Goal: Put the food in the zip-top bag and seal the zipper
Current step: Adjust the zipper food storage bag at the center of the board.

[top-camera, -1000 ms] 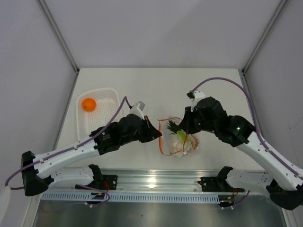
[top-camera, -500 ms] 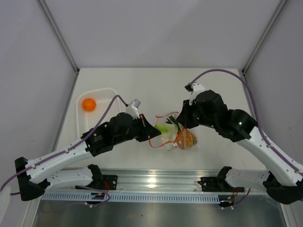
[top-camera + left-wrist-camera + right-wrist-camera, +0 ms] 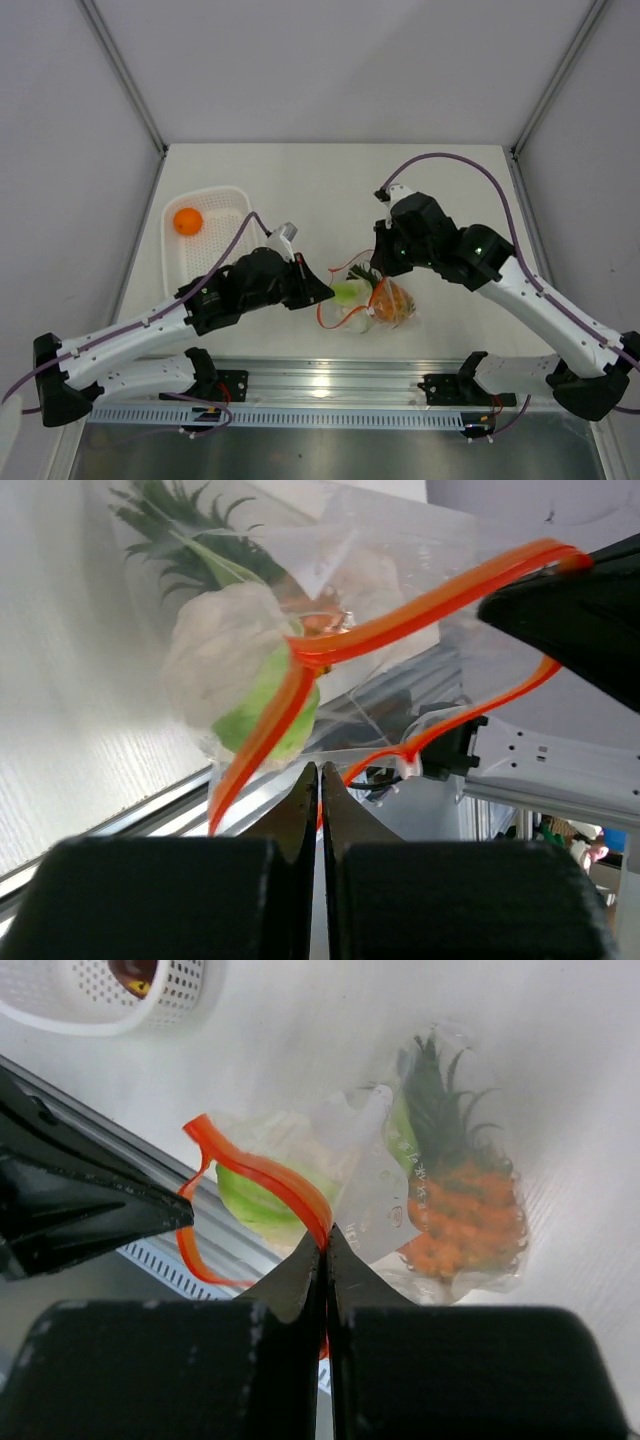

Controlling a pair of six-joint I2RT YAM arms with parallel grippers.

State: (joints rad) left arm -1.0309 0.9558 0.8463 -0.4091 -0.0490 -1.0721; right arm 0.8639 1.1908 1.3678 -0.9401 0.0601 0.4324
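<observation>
Left gripper (image 3: 325,291) clenched, tips pinching one side of the zipper (image 3: 262,1173). The right gripper (image 3: 383,265) is clenched too, nipping the same orange strip on the other side. The zip-top bag (image 3: 375,1195) is stretched between the two grippers, mouth gaping in a loop, not sealed. Inside it, the pineapple (image 3: 462,1215) lies just past the right gripper's tips and the leafy vegetable (image 3: 235,660) just ahead of the left gripper. The round orange fruit (image 3: 187,221) sits in the white basket (image 3: 228,200), well off to the left gripper's left.
</observation>
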